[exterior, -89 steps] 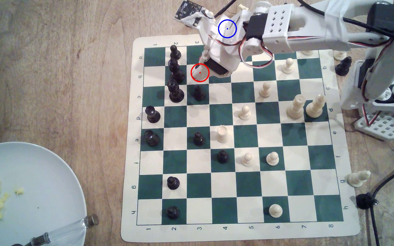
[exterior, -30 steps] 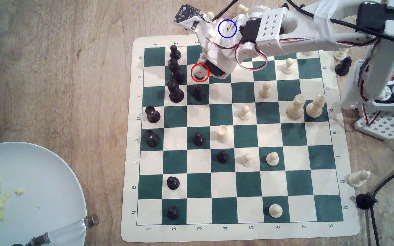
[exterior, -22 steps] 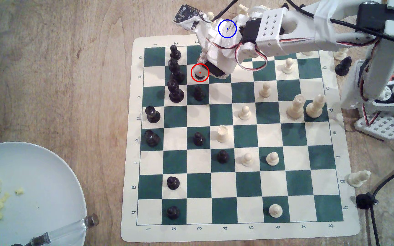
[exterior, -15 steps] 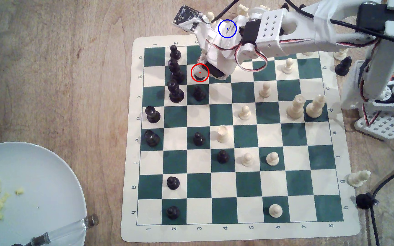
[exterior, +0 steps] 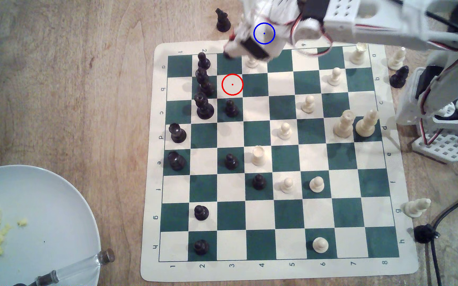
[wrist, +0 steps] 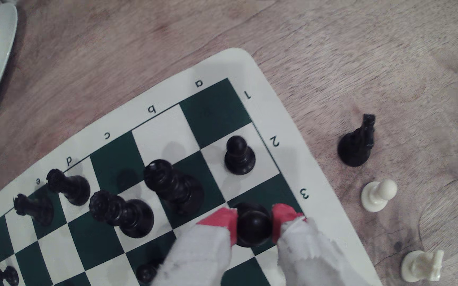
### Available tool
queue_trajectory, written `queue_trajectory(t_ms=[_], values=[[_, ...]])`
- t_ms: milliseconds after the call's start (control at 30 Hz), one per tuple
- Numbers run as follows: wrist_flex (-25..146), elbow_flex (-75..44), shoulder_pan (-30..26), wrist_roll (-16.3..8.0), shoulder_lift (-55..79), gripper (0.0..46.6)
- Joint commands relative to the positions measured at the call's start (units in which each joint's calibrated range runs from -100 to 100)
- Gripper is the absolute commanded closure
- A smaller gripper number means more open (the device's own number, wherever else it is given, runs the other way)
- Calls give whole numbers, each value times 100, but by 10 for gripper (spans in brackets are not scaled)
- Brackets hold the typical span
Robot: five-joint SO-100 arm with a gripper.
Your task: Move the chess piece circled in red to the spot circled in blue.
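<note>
Clamped between the two red-tipped fingers (wrist: 223,220) of the gripper (wrist: 254,224), the black pawn (wrist: 254,225) is seen in the wrist view with its round head pinched from both sides; the jaws are closed only as far as the width of that head, and each red pad is pressed against it. The pawn is held above the edge of the chess mat (wrist: 316,176), over the dark square beside the numeral 3. In the exterior view the gripper (exterior: 229,52) is blurred at the far edge of the chess mat (exterior: 150,154), and the pawn (exterior: 227,55) can be made out only as a dark smudge under its tip. The red ring (exterior: 232,84) is drawn over a bare cream square. The blue ring (exterior: 264,33) is overlaid on the white arm, so the wooden surface (exterior: 84,82) beneath it is hidden. A black knight (exterior: 222,20) stands on the wood just off the mat, near the gripper
</note>
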Motion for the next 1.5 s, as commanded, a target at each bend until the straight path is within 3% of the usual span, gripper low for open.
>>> queue_trajectory(t_ms=[0,533,1467], values=[[10,241,299,147,-760,451],[-440,1374,1081,347,-1006,453],[-1595,1465,1128,376,556,453]])
